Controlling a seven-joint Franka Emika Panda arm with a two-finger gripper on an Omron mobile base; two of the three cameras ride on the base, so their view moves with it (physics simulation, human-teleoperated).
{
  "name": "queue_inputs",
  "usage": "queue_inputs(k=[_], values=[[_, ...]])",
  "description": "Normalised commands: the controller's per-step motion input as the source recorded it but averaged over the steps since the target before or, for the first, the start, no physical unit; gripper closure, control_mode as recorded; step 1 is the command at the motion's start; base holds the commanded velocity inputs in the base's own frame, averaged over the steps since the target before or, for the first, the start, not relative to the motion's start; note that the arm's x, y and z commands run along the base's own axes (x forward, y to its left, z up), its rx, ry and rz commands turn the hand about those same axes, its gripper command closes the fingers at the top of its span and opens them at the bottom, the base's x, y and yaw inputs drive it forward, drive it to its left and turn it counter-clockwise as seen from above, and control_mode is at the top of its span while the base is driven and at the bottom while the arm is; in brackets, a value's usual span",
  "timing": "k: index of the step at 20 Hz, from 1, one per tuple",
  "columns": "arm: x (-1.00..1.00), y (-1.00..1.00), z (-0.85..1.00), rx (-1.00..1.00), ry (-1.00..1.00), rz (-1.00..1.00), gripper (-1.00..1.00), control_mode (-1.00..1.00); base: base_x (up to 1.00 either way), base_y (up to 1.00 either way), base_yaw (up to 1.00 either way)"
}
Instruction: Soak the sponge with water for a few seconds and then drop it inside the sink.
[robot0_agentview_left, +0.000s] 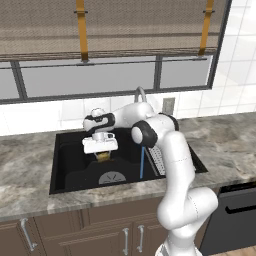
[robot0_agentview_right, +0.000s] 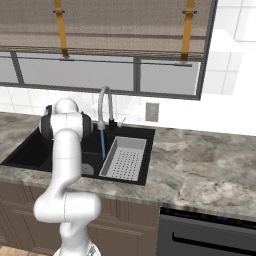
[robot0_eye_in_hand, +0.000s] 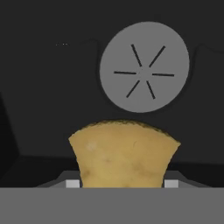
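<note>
You are seeing the tool (robot0_agentview_left: 103, 151) gripping the sponge (robot0_agentview_left: 104, 156) above the sink (robot0_agentview_left: 70, 172), left of the water (robot0_agentview_left: 142, 164); soaking looks unfinished, and dropping is remaining.

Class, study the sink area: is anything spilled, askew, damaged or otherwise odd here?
Nothing is spilled or damaged. One oddity: the water runs into the sink with nothing under it, while the gripper holds the sponge off to the stream's left, above the drain.
</note>
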Motion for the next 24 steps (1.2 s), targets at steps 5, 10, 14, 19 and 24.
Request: queue_inputs(k=[5,10,14,19,24], values=[[0.01,0.0,-0.3,0.0,0.0,0.0,1.0,-1.0,0.0,0.0,0.0],[0.18,0.0,-0.3,0.0,-0.01,0.0,1.0,-1.0,0.0,0.0,0.0],[0.24,0.0,-0.17,0.0,-0.07,0.0,1.0,-1.0,0.0,0.0,0.0],[0.26,0.0,-0.1,0.0,-0.04,0.0,1.0,-1.0,0.0,0.0,0.0],[0.24,0.0,-0.06,0.0,-0.01,0.0,1.0,-1.0,0.0,0.0,0.0]])
